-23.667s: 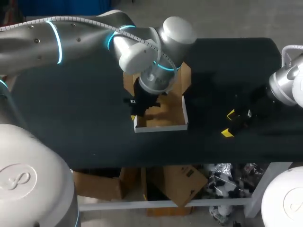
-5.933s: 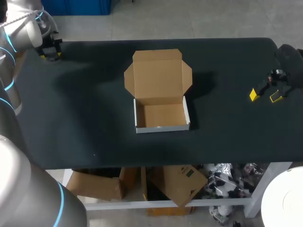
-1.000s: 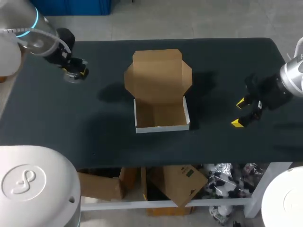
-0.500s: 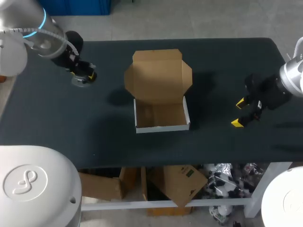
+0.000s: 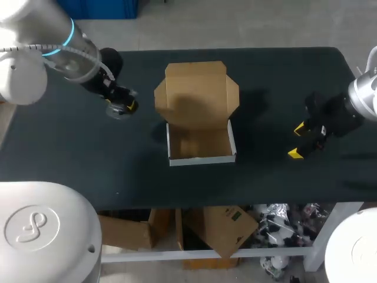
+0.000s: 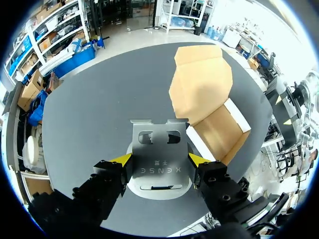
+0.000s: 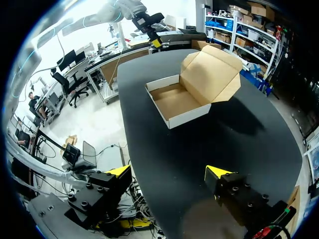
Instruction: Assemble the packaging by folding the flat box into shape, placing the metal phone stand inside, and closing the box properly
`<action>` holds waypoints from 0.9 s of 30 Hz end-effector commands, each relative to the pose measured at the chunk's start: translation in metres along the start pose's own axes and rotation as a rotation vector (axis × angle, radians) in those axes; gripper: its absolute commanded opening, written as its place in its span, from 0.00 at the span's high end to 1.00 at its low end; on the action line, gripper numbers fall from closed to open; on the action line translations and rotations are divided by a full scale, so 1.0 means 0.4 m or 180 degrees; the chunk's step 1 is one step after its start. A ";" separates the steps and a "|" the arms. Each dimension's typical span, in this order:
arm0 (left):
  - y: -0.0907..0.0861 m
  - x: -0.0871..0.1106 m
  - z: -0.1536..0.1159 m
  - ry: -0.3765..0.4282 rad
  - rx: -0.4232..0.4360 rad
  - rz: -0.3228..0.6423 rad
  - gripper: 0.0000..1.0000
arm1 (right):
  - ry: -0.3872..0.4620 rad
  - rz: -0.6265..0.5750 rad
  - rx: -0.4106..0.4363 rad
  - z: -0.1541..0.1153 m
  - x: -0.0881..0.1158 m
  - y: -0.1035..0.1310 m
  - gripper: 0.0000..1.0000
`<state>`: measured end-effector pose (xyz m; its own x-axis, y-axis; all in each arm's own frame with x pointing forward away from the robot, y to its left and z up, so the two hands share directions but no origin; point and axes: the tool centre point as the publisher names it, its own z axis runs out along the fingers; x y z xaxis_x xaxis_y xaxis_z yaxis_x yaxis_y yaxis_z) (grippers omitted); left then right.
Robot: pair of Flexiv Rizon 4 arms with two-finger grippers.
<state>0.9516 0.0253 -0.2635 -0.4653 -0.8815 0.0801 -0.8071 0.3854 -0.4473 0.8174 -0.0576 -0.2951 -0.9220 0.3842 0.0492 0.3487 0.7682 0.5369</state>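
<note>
surface: black table (image 5: 277, 82) | on it: open cardboard box (image 5: 200, 158), mid-table

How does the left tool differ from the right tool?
The left tool is shut on the silver metal phone stand; the right tool is open and empty. The left tool is close beside the open brown cardboard box; the right tool stands farther off. Both have yellow tips.

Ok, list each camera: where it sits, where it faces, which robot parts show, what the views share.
Head view: above and behind, looking down on the table; left hand and right hand show.
Left wrist view: on the left wrist, looking out past the left hand, shut on the phone stand.
Right wrist view: on the right wrist, looking across the table; open right hand.
Shared: all three show the open box.
</note>
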 end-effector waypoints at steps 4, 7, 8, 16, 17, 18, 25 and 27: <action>0.015 0.089 0.007 -0.0085 0.0076 0.0085 1.00 | 0.0002 -0.0001 -0.0005 -0.002 0.000 -0.001 0.00; 0.011 0.121 0.024 -0.0130 0.0089 0.0086 1.00 | 0.0002 -0.0001 -0.0005 -0.002 0.000 -0.001 0.00; 0.010 0.132 0.029 -0.0126 0.0083 0.0089 1.00 | 0.0002 -0.0001 -0.0005 -0.002 0.000 -0.001 0.00; 0.000 0.218 0.060 -0.0120 0.0101 0.0177 1.00 | 0.0002 -0.0001 -0.0005 -0.002 0.000 -0.001 0.00; -0.003 0.229 0.067 -0.0118 0.0098 0.0188 1.00 | 0.0002 -0.0001 -0.0005 -0.002 0.000 -0.001 0.00; -0.007 0.239 0.075 -0.0121 0.0093 0.0204 1.00 | 0.0002 -0.0001 -0.0005 -0.002 0.000 -0.001 0.00; -0.029 0.290 0.128 -0.0102 0.0060 0.0249 1.00 | 0.0002 -0.0001 -0.0005 -0.002 0.000 -0.001 0.00; -0.037 0.302 0.146 -0.0095 0.0046 0.0255 1.00 | 0.0002 -0.0001 -0.0005 -0.002 0.000 -0.001 0.00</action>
<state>0.9177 -0.0872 -0.2899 -0.5260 -0.8498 0.0342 -0.7565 0.4491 -0.4753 0.8181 -0.0575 -0.2953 -0.9219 0.3842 0.0502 0.3495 0.7687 0.5357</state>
